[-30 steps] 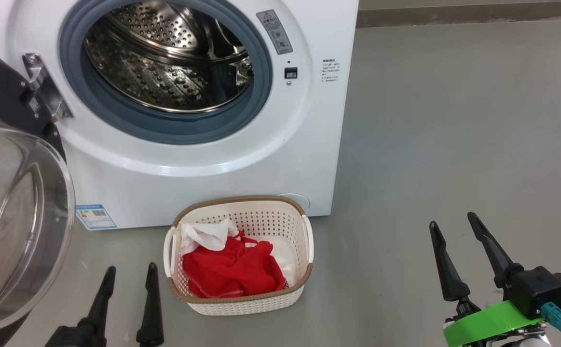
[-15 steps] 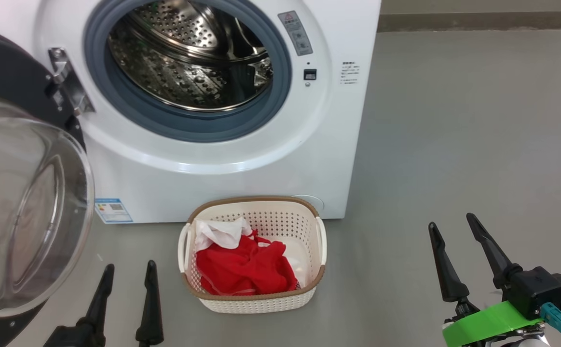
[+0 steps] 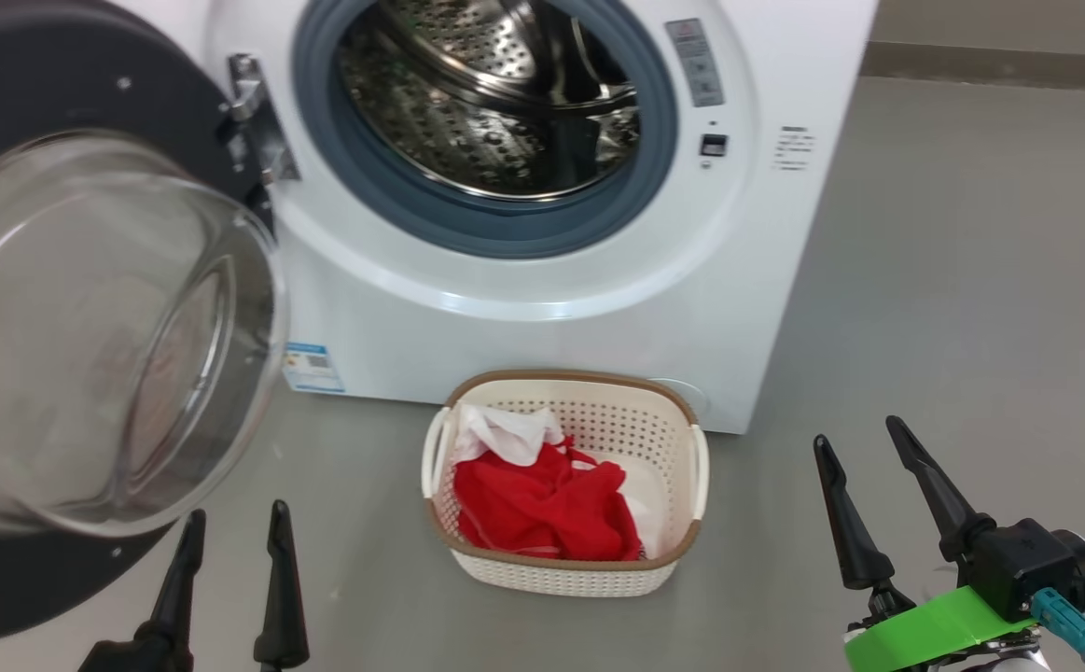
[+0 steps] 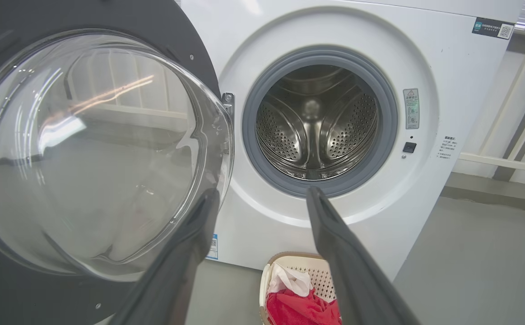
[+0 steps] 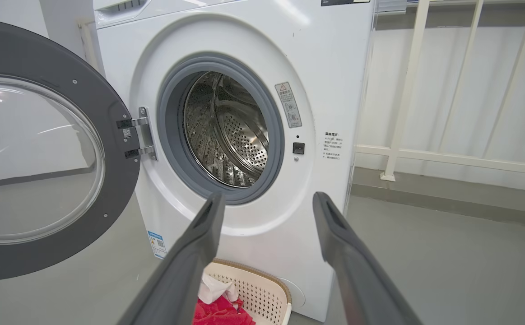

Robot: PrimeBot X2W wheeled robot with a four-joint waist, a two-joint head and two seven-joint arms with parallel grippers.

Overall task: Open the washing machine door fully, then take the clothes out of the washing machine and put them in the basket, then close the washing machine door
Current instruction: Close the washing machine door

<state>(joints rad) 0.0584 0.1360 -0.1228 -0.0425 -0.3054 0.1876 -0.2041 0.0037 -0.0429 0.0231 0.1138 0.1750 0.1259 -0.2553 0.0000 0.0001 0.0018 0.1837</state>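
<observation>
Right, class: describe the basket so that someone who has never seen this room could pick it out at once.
Find the big white washing machine with its round door swung open. On the grey floor just before it sits the basket: small, cream, perforated, brown-rimmed. It alone holds red and white clothes.

Head cam looks down at the washing machine (image 3: 542,345) front and the basket (image 3: 565,574) on the floor (image 3: 925,280). Both wrist cams sit lower, facing the drum (image 5: 230,131) nearly level; the left one's closer to the open door (image 4: 95,149), I think. All three share drum and basket.
</observation>
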